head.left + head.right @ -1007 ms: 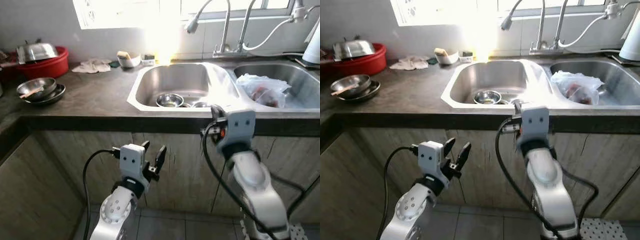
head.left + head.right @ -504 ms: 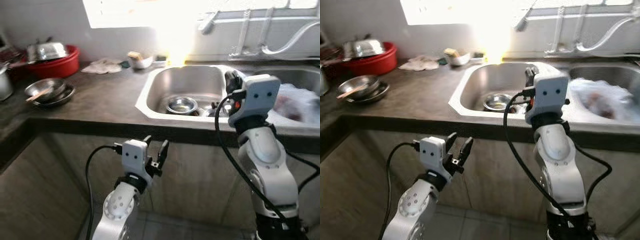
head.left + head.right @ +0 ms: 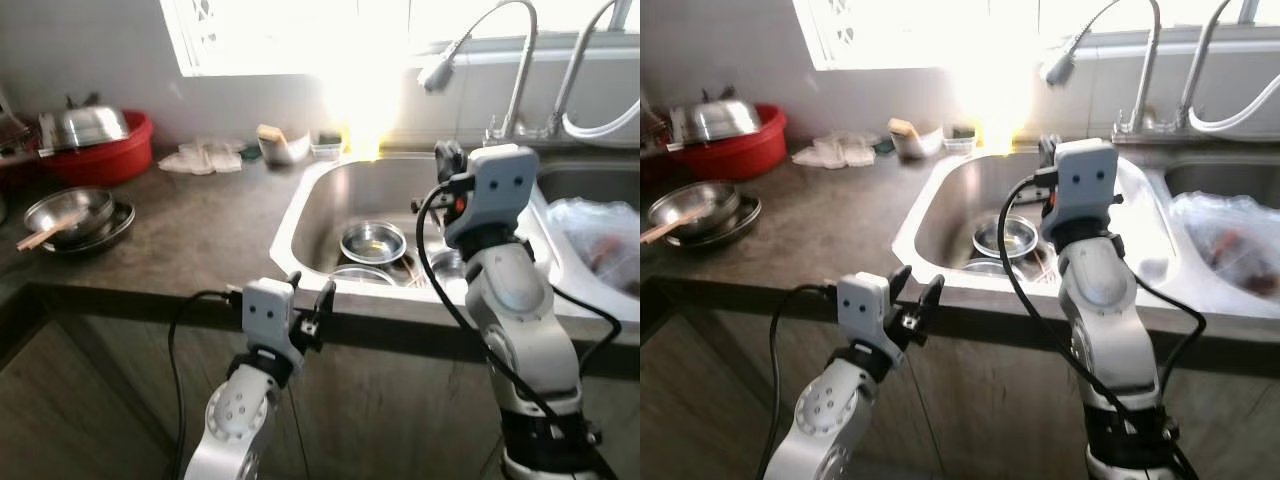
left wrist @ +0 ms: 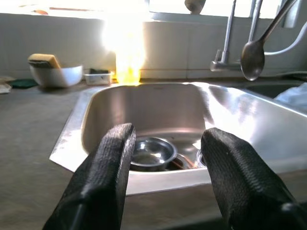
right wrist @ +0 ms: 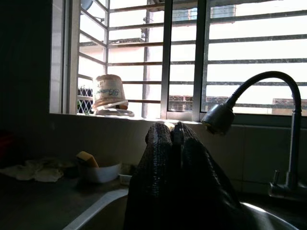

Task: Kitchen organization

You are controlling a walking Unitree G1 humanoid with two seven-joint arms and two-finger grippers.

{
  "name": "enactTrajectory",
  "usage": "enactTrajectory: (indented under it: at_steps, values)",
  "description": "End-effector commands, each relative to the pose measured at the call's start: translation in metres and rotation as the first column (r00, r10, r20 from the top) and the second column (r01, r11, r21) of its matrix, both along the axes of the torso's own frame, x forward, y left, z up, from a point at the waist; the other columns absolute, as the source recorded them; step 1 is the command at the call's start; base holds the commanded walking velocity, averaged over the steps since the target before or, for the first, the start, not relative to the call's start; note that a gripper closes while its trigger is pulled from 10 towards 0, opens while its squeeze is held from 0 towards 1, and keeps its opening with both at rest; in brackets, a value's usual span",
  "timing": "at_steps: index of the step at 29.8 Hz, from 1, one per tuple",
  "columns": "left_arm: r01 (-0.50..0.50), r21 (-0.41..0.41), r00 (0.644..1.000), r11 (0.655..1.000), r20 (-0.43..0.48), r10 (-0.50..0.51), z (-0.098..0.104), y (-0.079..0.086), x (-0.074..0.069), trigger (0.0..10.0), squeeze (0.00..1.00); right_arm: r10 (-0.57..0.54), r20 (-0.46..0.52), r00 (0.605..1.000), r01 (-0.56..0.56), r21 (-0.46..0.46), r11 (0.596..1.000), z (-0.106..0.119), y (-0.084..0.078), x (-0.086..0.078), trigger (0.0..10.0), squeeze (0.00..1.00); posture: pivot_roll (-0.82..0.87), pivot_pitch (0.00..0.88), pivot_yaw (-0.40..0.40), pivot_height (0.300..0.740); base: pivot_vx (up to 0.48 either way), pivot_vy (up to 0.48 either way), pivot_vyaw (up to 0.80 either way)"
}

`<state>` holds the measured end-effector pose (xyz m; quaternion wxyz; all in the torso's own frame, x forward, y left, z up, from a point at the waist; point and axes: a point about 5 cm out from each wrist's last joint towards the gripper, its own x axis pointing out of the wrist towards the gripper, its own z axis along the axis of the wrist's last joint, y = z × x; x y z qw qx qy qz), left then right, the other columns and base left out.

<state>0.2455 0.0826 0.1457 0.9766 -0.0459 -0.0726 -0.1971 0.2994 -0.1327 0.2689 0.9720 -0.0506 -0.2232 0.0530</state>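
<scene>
The left sink basin [image 3: 320, 190] holds a steel bowl [image 3: 372, 240] and other steel dishes [image 3: 360, 275] beside it. My right gripper [image 3: 443, 160] is raised above that basin, fingers [image 5: 172, 143] pressed together with nothing between them, pointing toward the window and the faucet head [image 5: 218, 119]. My left gripper [image 3: 311, 290] is open and empty, just in front of the counter's front edge, below the basin's near-left corner. In the left wrist view its fingers [image 4: 112, 163] frame the bowl [image 4: 151, 152].
A plastic bag [image 3: 605, 235] lies in the right basin. On the dark counter [image 3: 190, 230] at the left are stacked steel bowls [image 3: 68, 215], a red basin with a steel lid [image 3: 95, 140], a cloth [image 3: 205, 155] and a white bowl with a sponge [image 3: 280, 145].
The camera has come closer to the sink. My right gripper has lifted from the counter's front edge to above the left basin. My left gripper stays open and sits at about the same height.
</scene>
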Motion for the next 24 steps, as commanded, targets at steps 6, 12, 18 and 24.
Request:
enactTrajectory:
  at_steps: [6, 12, 18, 24]
  values:
    - [-0.017, -0.007, 1.0, 1.0, -0.005, 0.017, 0.002, 0.005, 0.001, 10.0, 0.0, -0.073, -0.066, 0.995, 0.067, -0.083, 0.994, -0.008, -0.01, 0.008, 10.0, 0.0, 0.07, 0.022, 0.028, 0.74, 0.359, 0.0, 0.0]
    - [-0.013, -0.008, 1.0, 1.0, -0.002, 0.013, 0.002, 0.005, 0.0, 10.0, 0.0, -0.105, -0.094, 0.99, 0.091, -0.147, 0.985, -0.006, -0.02, 0.018, 10.0, 0.0, 0.07, 0.025, 0.018, 0.74, 0.0, 0.0, 0.0]
    - [-0.003, -0.021, 1.0, 1.0, -0.012, 0.003, 0.002, 0.002, -0.003, 10.0, 0.0, -0.122, -0.198, 0.973, 0.066, -0.267, 0.961, -0.015, -0.029, 0.037, 10.0, 0.0, 0.07, 0.038, 0.008, 0.74, 0.0, 0.0, 0.0]
    - [0.037, -0.018, 0.999, 0.999, 0.0, -0.037, 0.006, -0.006, -0.01, 10.0, 0.0, -0.128, -0.259, 0.957, 0.039, -0.325, 0.945, -0.022, -0.038, 0.054, 10.0, 0.0, 0.09, 0.052, -0.003, 0.74, 0.0, 0.0, 0.0]
